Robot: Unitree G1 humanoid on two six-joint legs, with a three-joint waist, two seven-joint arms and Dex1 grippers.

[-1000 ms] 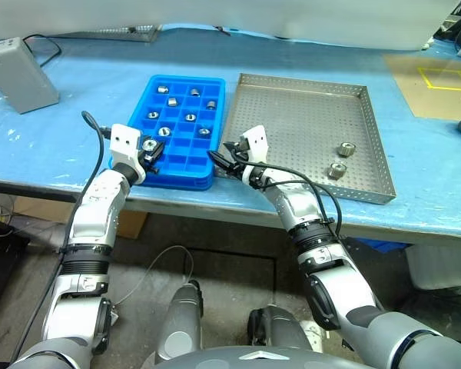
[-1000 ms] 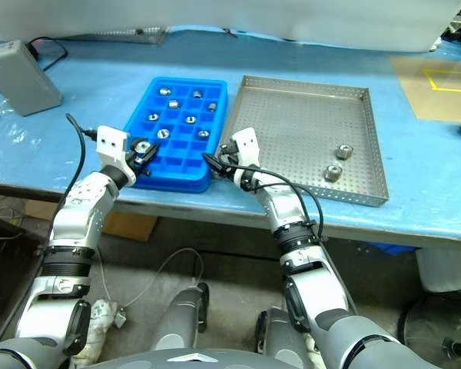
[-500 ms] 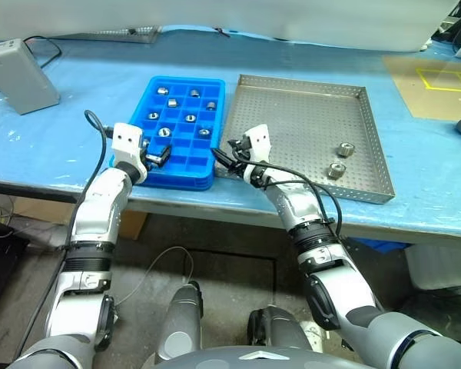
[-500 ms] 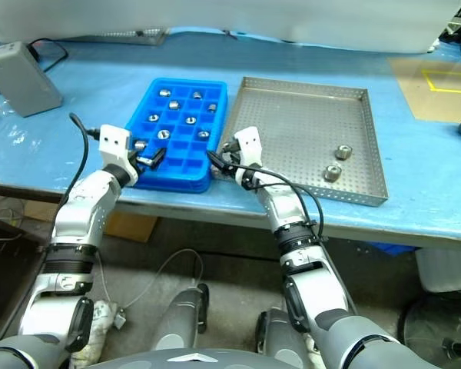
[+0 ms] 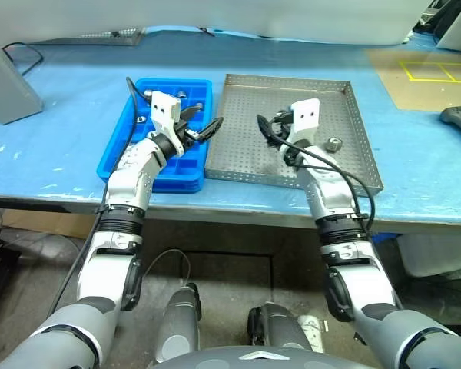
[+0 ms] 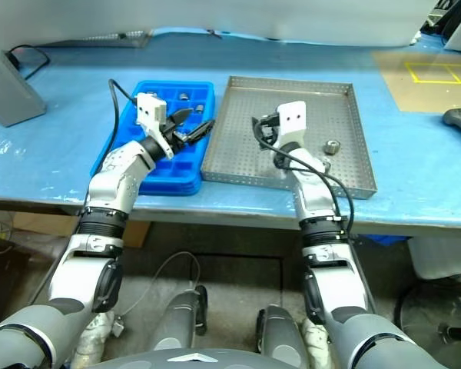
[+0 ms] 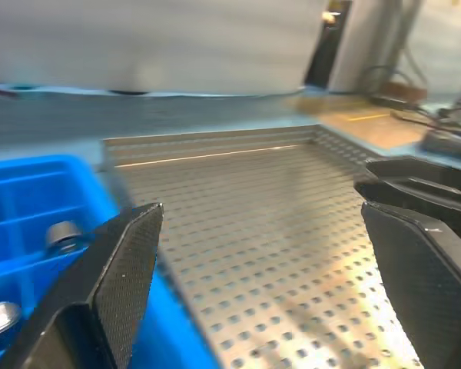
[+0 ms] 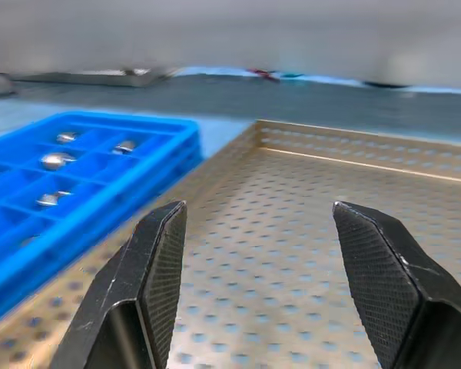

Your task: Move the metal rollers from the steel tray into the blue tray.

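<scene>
The steel tray lies on the blue table with the blue tray against its left side. Two metal rollers rest in the steel tray's right half. More rollers sit in the blue tray's compartments, partly hidden by my left hand. My left gripper is open and empty above the seam between the two trays. My right gripper hovers open and empty over the middle of the steel tray, left of the rollers. Its fingers frame bare perforated floor.
A grey box stands at the table's far left. A brown mat with yellow lines and a black device lie to the right. Another metal tray sits at the back. The table's front edge runs just below both trays.
The left gripper opened and let go of the roller it held over the blue tray's near corner. Both grippers then rose and swung right toward the steel tray. The camera also shifted.
</scene>
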